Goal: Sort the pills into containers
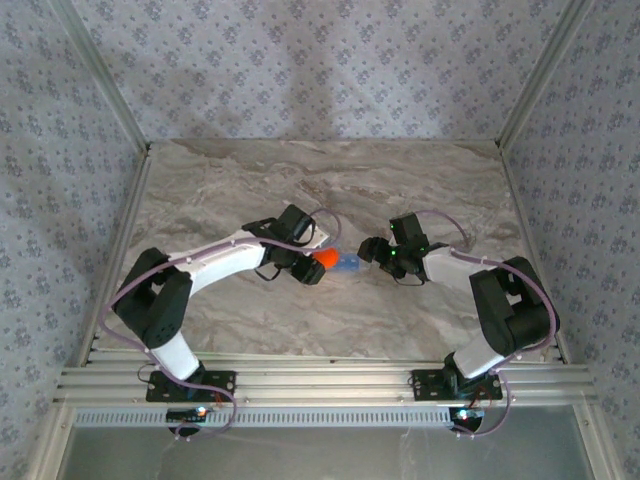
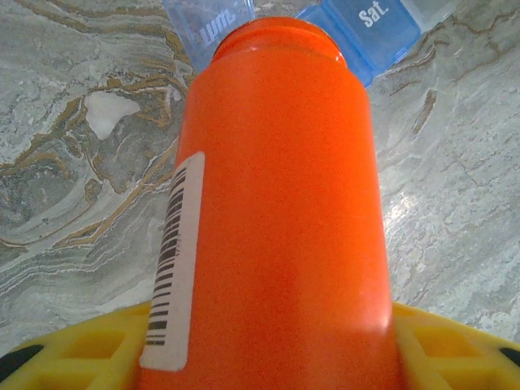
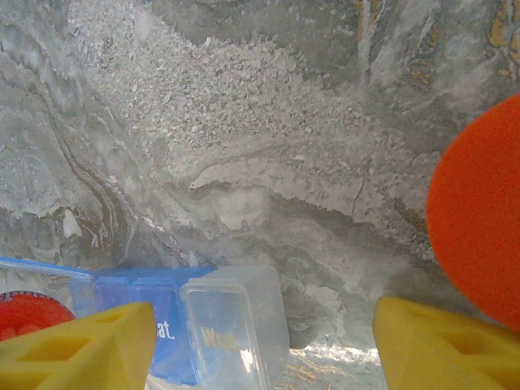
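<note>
Pill sorting looks barely started.
My left gripper [image 1: 308, 268] clamps the orange cylindrical plastic bottle [image 2: 276, 211], aimed at the translucent blue plastic pill box [image 3: 130, 291] on the counter [image 3: 244, 122]; right gripper [image 3: 260, 349] is down by it, jaws partly shut.

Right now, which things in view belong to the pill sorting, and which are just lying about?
Job: bottle; pill box.
Other: table; walls; red patch by the box, unclear.

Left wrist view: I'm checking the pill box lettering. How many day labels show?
2. The Sat. label sits top right; an inverted label sits top left. The orange bottle may hide others.
</note>
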`<state>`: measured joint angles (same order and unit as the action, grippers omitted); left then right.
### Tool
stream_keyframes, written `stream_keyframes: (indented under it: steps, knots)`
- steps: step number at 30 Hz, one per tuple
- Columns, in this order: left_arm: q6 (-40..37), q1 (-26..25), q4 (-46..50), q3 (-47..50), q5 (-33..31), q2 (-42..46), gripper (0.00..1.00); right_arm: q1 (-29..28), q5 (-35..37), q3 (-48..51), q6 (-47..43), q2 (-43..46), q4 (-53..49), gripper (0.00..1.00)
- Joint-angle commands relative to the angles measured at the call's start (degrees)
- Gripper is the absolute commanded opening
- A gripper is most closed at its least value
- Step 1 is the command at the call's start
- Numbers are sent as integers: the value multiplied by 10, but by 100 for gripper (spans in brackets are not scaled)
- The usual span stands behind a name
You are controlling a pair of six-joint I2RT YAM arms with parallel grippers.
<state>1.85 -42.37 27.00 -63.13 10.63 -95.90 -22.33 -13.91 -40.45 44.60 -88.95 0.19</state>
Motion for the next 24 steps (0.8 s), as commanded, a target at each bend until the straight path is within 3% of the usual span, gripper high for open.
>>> stream_keyframes:
  steps: [1,24]
  knots:
    - [-17,-1,24,-20,-6,-10,0,-6,3,-9,2,-1,-10,73]
    - [-28,-2,61,-55,-8,-10,0,-11,6,-17,4,-7,-12,73]
